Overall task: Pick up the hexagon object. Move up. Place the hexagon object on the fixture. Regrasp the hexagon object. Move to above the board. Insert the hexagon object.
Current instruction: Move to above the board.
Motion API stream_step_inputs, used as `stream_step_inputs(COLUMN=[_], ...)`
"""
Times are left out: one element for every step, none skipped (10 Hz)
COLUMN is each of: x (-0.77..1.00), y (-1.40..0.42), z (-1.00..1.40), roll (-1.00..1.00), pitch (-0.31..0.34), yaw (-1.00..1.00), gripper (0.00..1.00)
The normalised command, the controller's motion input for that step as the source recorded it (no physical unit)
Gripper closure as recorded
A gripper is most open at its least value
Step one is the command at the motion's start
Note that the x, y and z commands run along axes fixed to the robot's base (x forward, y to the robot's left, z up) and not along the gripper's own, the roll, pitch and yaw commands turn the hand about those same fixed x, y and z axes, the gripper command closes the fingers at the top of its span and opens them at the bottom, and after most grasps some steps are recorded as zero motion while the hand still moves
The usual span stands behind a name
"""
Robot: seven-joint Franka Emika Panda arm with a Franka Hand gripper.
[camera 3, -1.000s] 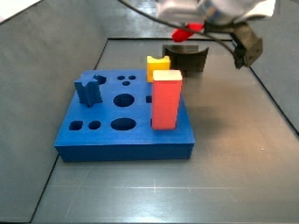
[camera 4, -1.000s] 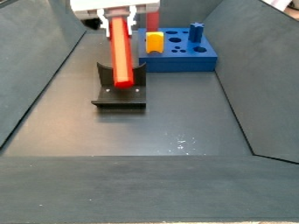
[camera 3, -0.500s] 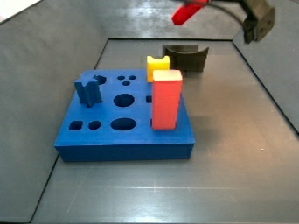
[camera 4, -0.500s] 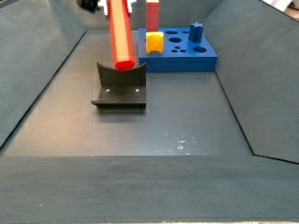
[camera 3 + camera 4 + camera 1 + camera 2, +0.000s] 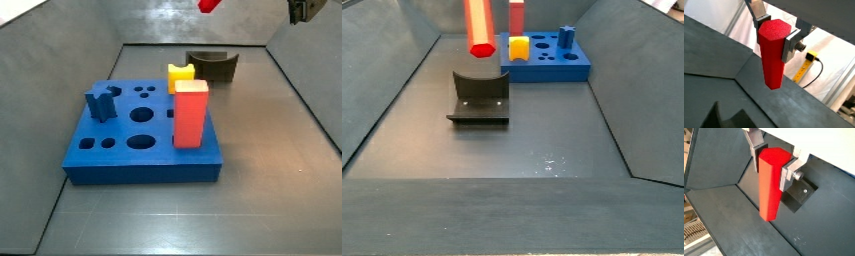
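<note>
My gripper (image 5: 774, 30) is shut on the hexagon object (image 5: 772, 52), a long red faceted rod that hangs down from between the silver fingers (image 5: 787, 174) in both wrist views. In the side views only the rod's lower end shows, at the frame's top edge (image 5: 210, 5) and high above the fixture (image 5: 478, 25). The fixture (image 5: 211, 65) is a dark block with an empty U-shaped notch (image 5: 480, 95). The blue board (image 5: 134, 150) lies on the floor beside the fixture. The gripper itself is above the side views.
A tall red rectangular block (image 5: 190, 115), a yellow notched block (image 5: 181, 75) and a blue peg (image 5: 100, 104) stand on the board. Sloped dark walls (image 5: 396, 100) enclose the floor. A dark wrist part (image 5: 302, 10) shows at the top edge.
The gripper has risen straight up with the red rod, from just over the fixture to the top edge of both side views. Nothing on the floor moved.
</note>
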Motion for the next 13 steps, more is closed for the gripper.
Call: stream_step_inputs(x=[-0.59, -0.66, -0.67, -0.68, -0.7, -0.71, -0.52, -0.3, -0.22, -0.13, -0.1, -0.08, -0.07], y=[-1.0, -1.0, -1.0, -1.0, -1.0, -0.94, -0.65, -0.29, -0.18, -0.08, -0.04, 0.0, 0.01], z=[0.54, 0.59, 0.59, 0.59, 0.6, 0.58, 0.41, 0.2, 0.13, 0.07, 0.04, 0.02, 0.01], roll=[-1.0, -1.0, -1.0, -1.0, -1.0, -1.0, -1.0, -1.0, -1.0, -1.0, -1.0, -0.82, -0.52], pitch=[-0.085, -0.107, -0.111, -0.112, -0.108, -0.106, -0.104, -0.1, -0.095, -0.093, -0.096, -0.086, -0.068], yaw=[-0.07, -0.08, -0.08, -0.09, -0.1, -0.11, -0.11, -0.12, -0.12, -0.11, -0.11, -0.09, -0.04], gripper=[1.0, 1.0, 1.0, 1.0, 1.0, 1.0, 1.0, 1.0, 1.0, 1.0, 1.0, 1.0, 1.0])
